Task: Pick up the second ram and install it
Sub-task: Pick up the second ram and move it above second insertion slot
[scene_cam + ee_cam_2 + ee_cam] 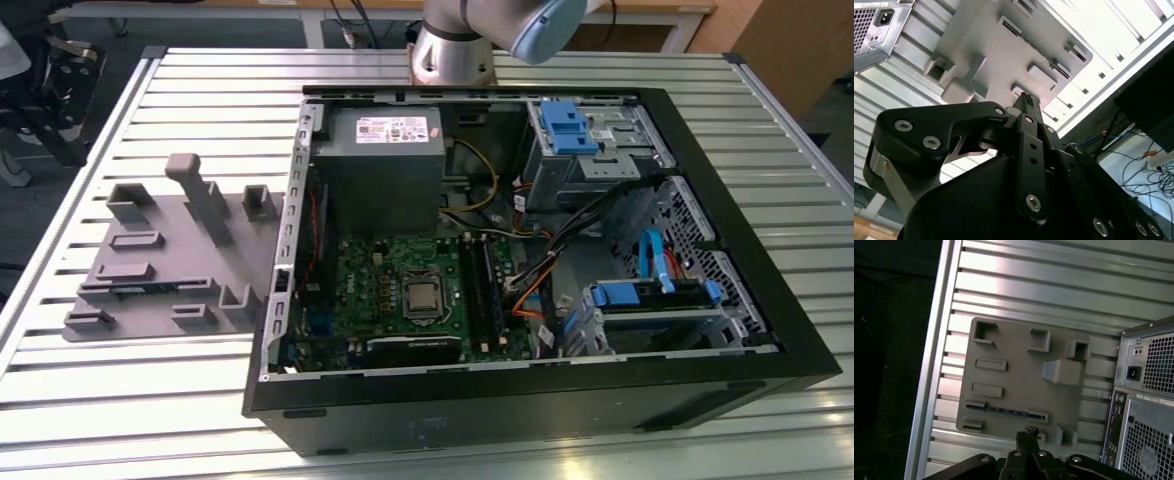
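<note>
Over the tray point(1014, 375) at the tabletop point(1054, 285) edge, we see the tool point(1027, 431) pressed together near the ram point(1006, 410); lowered thus, it may strike its top.

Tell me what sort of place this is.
Probably a robotics lab bench: an open PC case sits on a slatted metal table, beside a grey fixture plate, with a robot arm standing past the case.

End effector point(1027, 433) aloft, pointing down, fingertips point(1025, 103) together
</note>
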